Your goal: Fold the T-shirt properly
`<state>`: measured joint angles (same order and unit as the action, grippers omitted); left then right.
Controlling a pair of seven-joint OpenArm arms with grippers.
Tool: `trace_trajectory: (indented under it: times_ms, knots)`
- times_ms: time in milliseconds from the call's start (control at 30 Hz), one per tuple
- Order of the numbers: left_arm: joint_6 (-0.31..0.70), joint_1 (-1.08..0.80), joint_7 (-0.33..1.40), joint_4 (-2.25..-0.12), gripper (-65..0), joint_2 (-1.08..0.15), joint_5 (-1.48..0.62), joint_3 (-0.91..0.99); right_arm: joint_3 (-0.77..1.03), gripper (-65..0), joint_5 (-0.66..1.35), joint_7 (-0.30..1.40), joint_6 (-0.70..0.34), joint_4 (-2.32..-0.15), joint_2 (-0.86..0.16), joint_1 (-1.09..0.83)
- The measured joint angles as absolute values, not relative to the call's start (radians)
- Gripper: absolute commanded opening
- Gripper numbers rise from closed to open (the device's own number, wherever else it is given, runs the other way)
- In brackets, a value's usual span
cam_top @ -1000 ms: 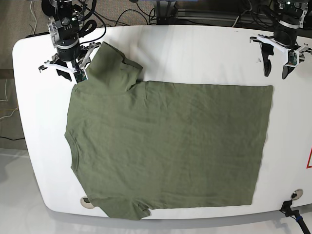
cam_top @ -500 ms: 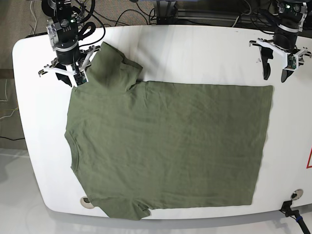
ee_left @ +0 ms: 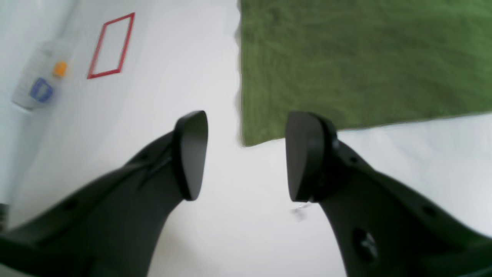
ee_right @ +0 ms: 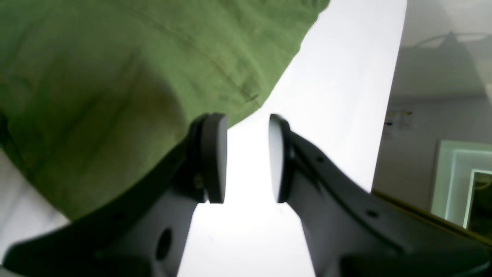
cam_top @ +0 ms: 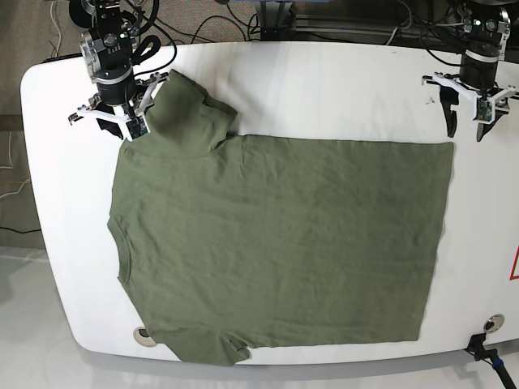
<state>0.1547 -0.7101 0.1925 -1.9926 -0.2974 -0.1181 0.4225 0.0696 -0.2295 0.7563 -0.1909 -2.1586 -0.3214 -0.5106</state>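
The olive-green T-shirt (cam_top: 276, 243) lies spread flat on the white table (cam_top: 324, 81), neck to the left, hem to the right and one sleeve (cam_top: 190, 109) at the back left. My right gripper (cam_top: 122, 128) hovers at that sleeve's left edge. In the right wrist view it (ee_right: 244, 157) is open, with only bare table between its pads, and the sleeve (ee_right: 115, 77) lies beside the left finger. My left gripper (cam_top: 466, 128) stands open just behind the shirt's far hem corner. In the left wrist view that corner (ee_left: 246, 140) sits just ahead of the gap in the gripper (ee_left: 246, 157).
A red outlined mark (ee_left: 111, 46) is on the table beyond the hem, cut by the base view's right edge (cam_top: 514, 267). A blurred white object with blue and orange spots (ee_left: 38, 80) lies near it. Round table fittings (cam_top: 143, 333) (cam_top: 492, 322) sit at the front. Cables run behind the table.
The left gripper has shifted a little to the right in the base view, behind the hem corner. The right gripper has barely moved by the sleeve. The shirt lies unchanged.
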Motion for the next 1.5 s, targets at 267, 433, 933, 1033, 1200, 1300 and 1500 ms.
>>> trace_trajectory:
  times_ms: [267, 433, 933, 1033, 1200, 1300, 1500]
  knots:
    - [0.151, -0.655, 0.191, -1.874, -34.7, -0.369, 0.06, 0.355, 0.048, -47.5, -0.232, 0.738, -0.191, -2.16, -0.324, -0.516]
    - [0.185, -0.612, 0.192, -1.836, -35.3, -0.391, 0.077, 0.331, 0.042, -47.5, -0.232, 0.737, -0.204, -2.158, -0.324, -0.511]
    - [0.31, -0.346, 0.225, -1.631, -36.9, -0.524, 0.213, 0.08, 0.041, -48.0, -0.232, 0.744, -0.228, -2.144, -0.327, -0.508]
    - [0.303, -0.342, 0.239, -1.617, -39.2, -0.521, 0.226, 0.043, 0.044, -48.0, -0.232, 0.741, -0.227, -2.143, -0.327, -0.51]
    - [0.285, -0.338, 0.314, -1.625, -54.1, -0.51, 0.202, 0.018, 0.044, -47.9, -0.229, 0.742, -0.231, -2.139, -0.324, -0.513]
    - [0.27, -0.352, 0.35, -1.651, -56.2, -0.507, 0.151, 0.042, 0.045, -47.2, -0.206, 0.739, -0.255, -2.137, -0.324, -0.513]
    - [0.288, -0.361, 0.348, -1.635, -48.3, -0.491, 0.137, 0.062, 0.047, -47.4, -0.191, 0.764, -0.267, -2.135, -0.339, -0.51]
